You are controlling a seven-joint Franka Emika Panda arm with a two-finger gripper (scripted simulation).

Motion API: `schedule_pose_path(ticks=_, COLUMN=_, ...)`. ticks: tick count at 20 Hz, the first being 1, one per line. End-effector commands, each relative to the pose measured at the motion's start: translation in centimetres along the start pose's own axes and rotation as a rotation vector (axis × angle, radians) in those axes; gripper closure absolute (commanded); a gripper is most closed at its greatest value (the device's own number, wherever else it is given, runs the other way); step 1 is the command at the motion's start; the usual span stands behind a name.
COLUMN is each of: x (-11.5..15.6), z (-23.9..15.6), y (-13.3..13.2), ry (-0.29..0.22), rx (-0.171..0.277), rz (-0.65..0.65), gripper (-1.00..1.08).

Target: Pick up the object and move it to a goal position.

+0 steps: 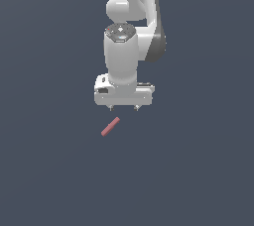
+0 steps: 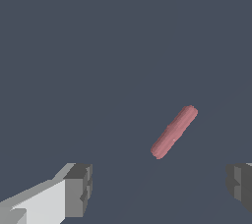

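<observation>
So in the exterior view the little pinkish-red rod [image 1: 110, 126] lies tilted on the dark surface [image 1: 44, 170], just below-left of my tool [image 1: 124, 107], which hangs wide open above it, holding nothing.

exterior: high, distant | wrist: close, past end effector [image 2: 157, 188] | shared: rod [image 1: 110, 126]

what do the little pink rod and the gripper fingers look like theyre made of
Small dull pinkish-red rod: a plain matte cylinder with rounded ends, soft shading and no gloss or grain. It could be plastic or rubber; the render leaves it open.

Dark grey blocky fingers: flat, matte faces with ridged edges, like rubber or plastic pads, on a white, smooth gripper body that looks like painted metal or plastic.
</observation>
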State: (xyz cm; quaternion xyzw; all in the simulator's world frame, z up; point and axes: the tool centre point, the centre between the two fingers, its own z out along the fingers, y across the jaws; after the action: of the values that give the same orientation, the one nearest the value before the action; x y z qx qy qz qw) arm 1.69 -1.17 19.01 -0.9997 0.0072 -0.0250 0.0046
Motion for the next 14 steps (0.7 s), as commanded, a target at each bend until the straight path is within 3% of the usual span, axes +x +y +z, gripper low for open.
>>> schedule_pose_path(ticks=1, x=0.0, z=0.0, y=0.0, ry=0.000, rx=0.000, rz=0.000, gripper=-0.92)
schedule_pose_path(ticks=14, x=0.8, z=-1.8, y=0.9, ry=0.036, rx=0.007, rz=0.056, gripper=-0.92)
